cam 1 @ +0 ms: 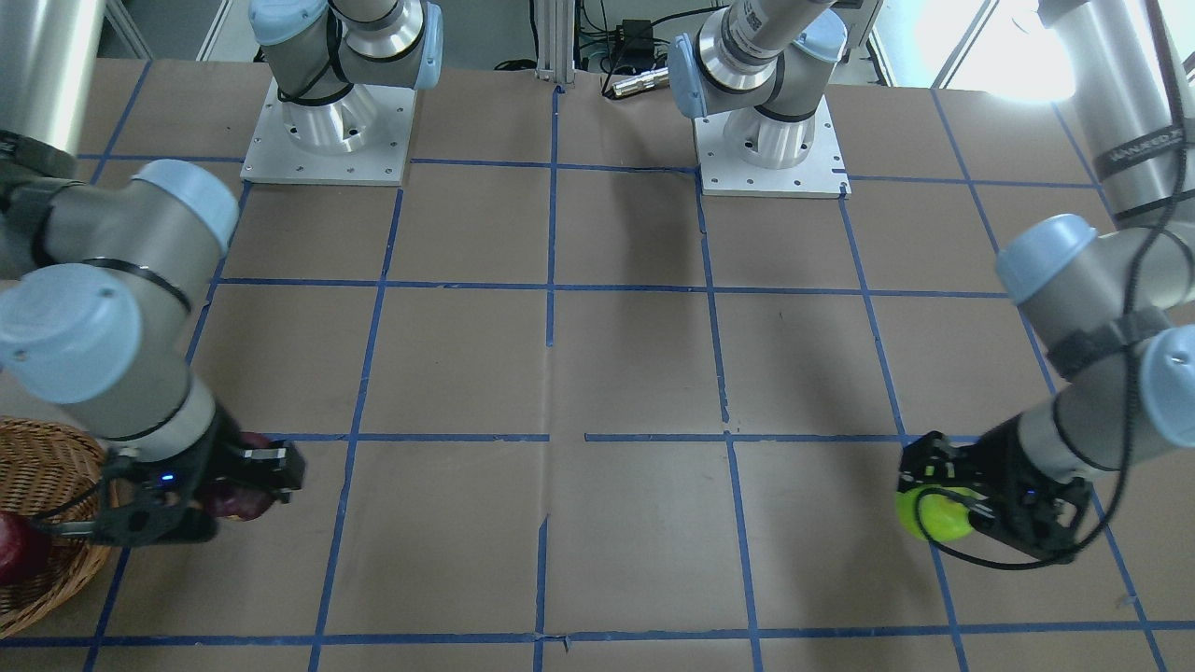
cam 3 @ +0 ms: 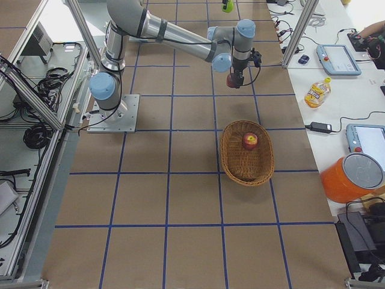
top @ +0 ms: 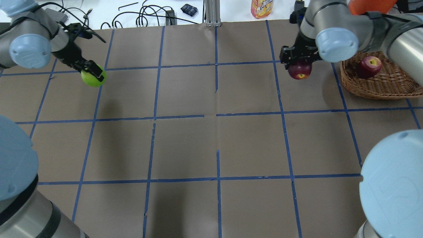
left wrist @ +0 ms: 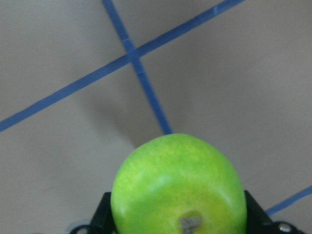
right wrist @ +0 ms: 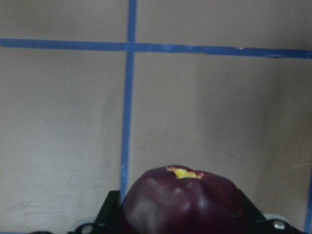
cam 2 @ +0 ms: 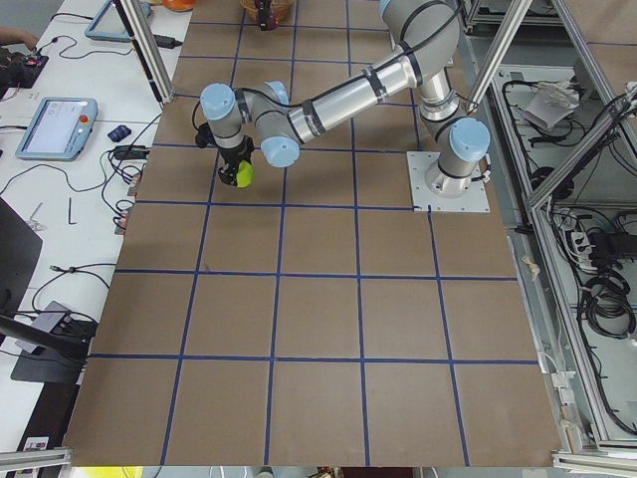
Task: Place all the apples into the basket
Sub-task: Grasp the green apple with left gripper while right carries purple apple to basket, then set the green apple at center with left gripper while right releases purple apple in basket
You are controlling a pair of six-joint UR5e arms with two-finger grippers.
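Observation:
My left gripper (top: 92, 73) is shut on the bright green apple (top: 92, 78) and holds it above the table at the far left; the apple fills the left wrist view (left wrist: 178, 187) and shows in the front view (cam 1: 934, 513). My right gripper (top: 300, 64) is shut on the dark purple-maroon apple (top: 300, 70), held above the table just left of the wicker basket (top: 393, 87); it shows in the right wrist view (right wrist: 183, 200). The red apple with a yellowish patch (top: 368, 66) lies inside the basket (cam 3: 231, 159).
The table is brown paper with a blue tape grid (top: 216, 114). A bottle (top: 261, 8), cables and a small dark object lie beyond the far edge. An orange container (cam 3: 352, 177) and tablets (cam 3: 340, 58) stand off the table.

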